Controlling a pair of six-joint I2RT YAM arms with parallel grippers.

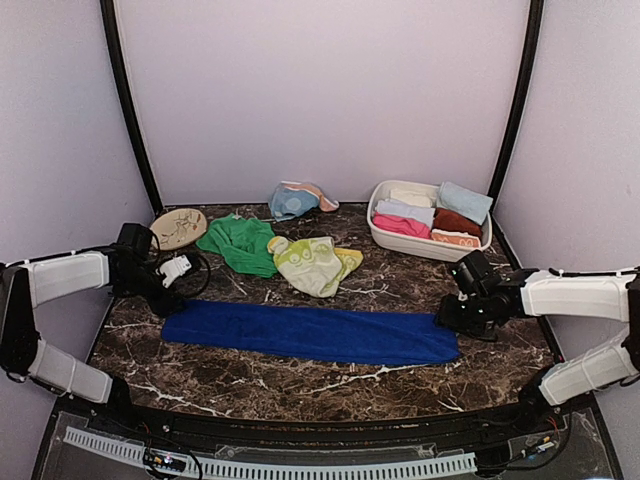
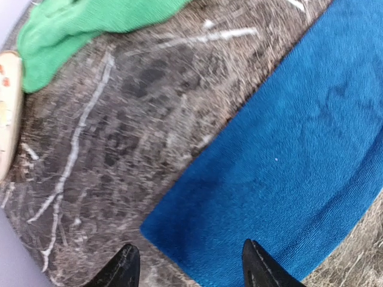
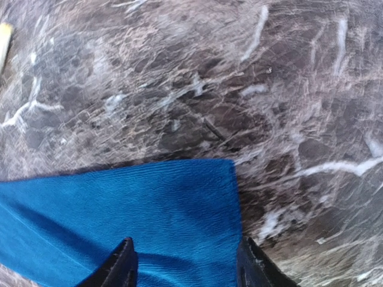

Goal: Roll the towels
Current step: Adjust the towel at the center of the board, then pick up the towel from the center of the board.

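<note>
Royal blue towel (image 1: 310,335): spread flat as a long strip across the near middle of the marble table (image 1: 300,385), one end at each gripper
Left gripper (image 2: 190,270): low over the strip's left end, fingers spread, the towel's corner lying flat between them, nothing pinched
Right gripper (image 3: 188,266): low over the strip's right end, fingers spread apart, the towel's corner flat beneath them, not gripped
Green towel (image 1: 240,243): crumpled, behind the strip on the left, just beside the tan disc (image 1: 178,228)
Yellow-green patterned towel (image 1: 315,262): bunched, against the green one's right edge
Light blue towel (image 1: 295,200): heaped near the back wall, apart from the others
White basin (image 1: 378,230): back right, holding rolled towels (image 1: 405,226), pink, white, rust and pale blue among them
</note>
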